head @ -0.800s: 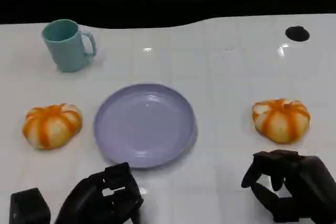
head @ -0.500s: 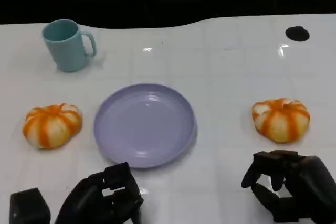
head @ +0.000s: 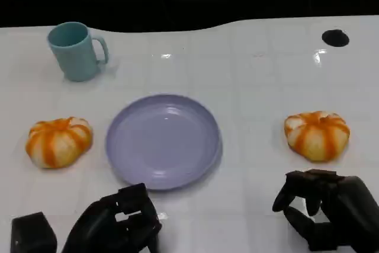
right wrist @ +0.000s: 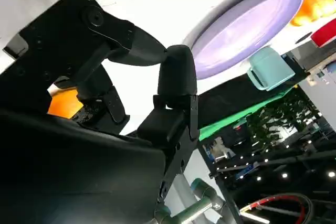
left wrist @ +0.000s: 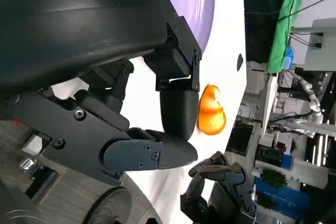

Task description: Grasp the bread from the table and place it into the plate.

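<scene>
Both hands hang empty near the table's front edge, the right hand with fingers nearly closed just short of the bread (plate sits bare, mid-table), left hand likewise idle.

Glossy white surface with faint grid lines and light glare, small black round hole near its far corner, dark backdrop behind, green cloth hanging beyond

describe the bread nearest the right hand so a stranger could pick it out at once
Start at the lavender plate mid-table. On its right, apart from it, sits a round bread with orange and pale stripes, just beyond the right hand. Its twin lies left of the plate, below the teal mug.
</scene>
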Robot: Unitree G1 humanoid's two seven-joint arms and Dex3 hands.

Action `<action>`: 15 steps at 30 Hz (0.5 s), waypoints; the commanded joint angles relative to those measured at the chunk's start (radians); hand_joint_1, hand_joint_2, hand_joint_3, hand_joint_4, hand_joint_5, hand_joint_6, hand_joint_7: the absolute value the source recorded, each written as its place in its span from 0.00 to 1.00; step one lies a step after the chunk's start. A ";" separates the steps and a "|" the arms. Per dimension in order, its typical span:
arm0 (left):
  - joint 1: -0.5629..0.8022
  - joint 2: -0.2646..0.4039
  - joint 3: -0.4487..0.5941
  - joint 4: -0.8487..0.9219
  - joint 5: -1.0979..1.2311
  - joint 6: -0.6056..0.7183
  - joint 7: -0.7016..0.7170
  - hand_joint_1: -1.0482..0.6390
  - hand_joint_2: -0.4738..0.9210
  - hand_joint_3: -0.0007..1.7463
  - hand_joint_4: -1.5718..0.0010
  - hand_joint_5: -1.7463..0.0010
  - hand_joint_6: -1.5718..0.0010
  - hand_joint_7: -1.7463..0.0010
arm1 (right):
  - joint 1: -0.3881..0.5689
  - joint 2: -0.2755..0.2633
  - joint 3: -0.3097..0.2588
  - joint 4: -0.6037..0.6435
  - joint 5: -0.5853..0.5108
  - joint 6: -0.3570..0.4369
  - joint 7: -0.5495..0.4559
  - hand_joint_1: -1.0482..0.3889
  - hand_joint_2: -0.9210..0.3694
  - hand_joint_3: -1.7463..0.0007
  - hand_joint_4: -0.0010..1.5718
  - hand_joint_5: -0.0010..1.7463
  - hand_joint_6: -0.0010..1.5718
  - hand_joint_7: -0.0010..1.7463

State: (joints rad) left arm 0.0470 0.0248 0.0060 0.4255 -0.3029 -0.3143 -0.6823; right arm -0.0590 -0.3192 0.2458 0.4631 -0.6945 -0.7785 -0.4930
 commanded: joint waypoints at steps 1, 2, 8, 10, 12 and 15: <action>-0.011 0.010 0.007 0.007 -0.002 -0.006 -0.002 0.26 0.87 0.30 0.50 0.00 0.52 0.18 | -0.002 -0.010 -0.005 0.003 0.017 0.004 0.003 0.59 0.43 0.31 0.56 1.00 0.53 0.72; -0.012 0.009 0.008 0.009 -0.003 -0.006 -0.003 0.26 0.87 0.30 0.50 0.00 0.52 0.18 | -0.003 -0.008 -0.006 0.006 0.023 0.000 0.003 0.59 0.44 0.31 0.56 1.00 0.53 0.72; -0.015 0.008 0.006 0.012 0.003 -0.007 0.003 0.26 0.87 0.30 0.51 0.00 0.52 0.19 | -0.017 -0.019 -0.019 0.009 0.048 -0.017 0.001 0.60 0.45 0.30 0.55 0.97 0.54 0.68; -0.015 0.007 0.006 0.012 0.005 -0.010 0.004 0.26 0.87 0.29 0.51 0.00 0.52 0.18 | -0.021 -0.024 -0.025 0.005 0.045 -0.020 -0.006 0.60 0.42 0.34 0.54 0.95 0.54 0.63; -0.016 0.005 0.006 0.012 0.005 -0.013 0.005 0.26 0.87 0.30 0.50 0.00 0.52 0.18 | -0.023 -0.030 -0.032 -0.005 0.040 -0.011 -0.007 0.58 0.35 0.44 0.52 0.87 0.54 0.54; -0.015 0.005 0.005 0.010 0.006 -0.010 0.007 0.27 0.88 0.30 0.50 0.00 0.52 0.18 | -0.019 -0.034 -0.046 -0.032 0.042 0.022 0.008 0.56 0.27 0.57 0.51 0.74 0.56 0.39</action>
State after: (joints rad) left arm 0.0367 0.0210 0.0058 0.4290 -0.3021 -0.3154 -0.6822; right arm -0.0741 -0.3293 0.2245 0.4549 -0.6653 -0.7814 -0.4906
